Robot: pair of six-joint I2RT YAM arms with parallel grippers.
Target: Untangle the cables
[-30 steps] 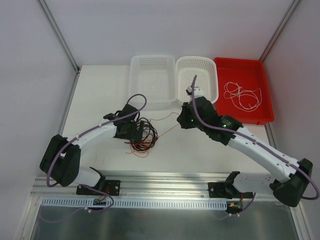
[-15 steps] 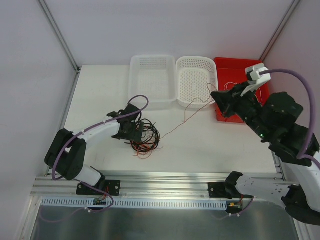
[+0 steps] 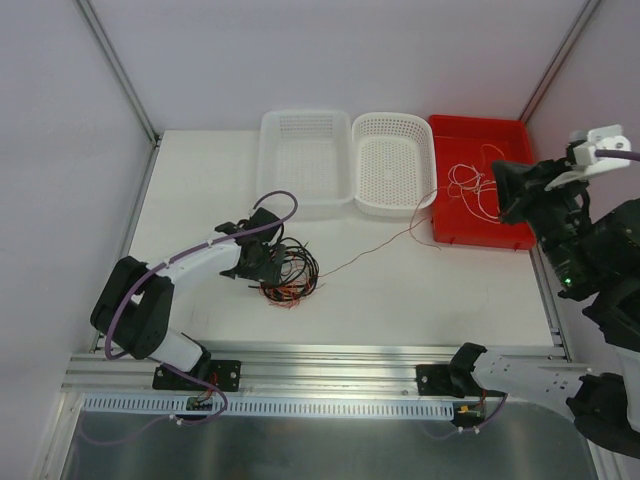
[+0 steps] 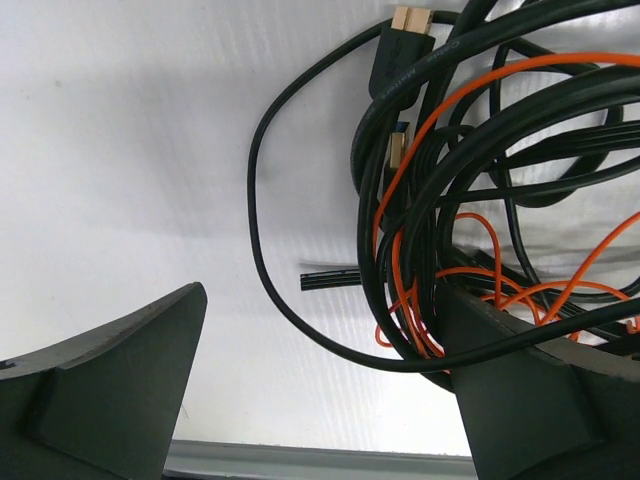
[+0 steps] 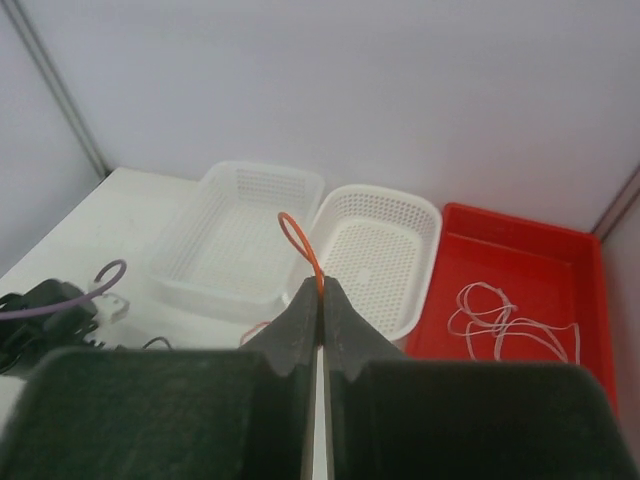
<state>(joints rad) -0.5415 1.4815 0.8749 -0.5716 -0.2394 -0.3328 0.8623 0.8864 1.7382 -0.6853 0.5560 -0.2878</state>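
The right arm (image 3: 590,260) has swung away from the middle of the surface, where its hand (image 3: 498,190) was low by the near rim of the white basket (image 3: 395,207). That hand is now raised over the red tray (image 3: 520,238) at the far right. The orange-red wire (image 3: 385,243) pinched in it, formerly short and slack, is drawn out of the tangle (image 3: 288,277) in a long line reaching the tray's near left corner. The left arm (image 3: 190,263) has folded in slightly.

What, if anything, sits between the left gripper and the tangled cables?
Nothing visible. The left gripper stands open right at the cables. In the wrist view, black and orange loops overlap one of its fingers.
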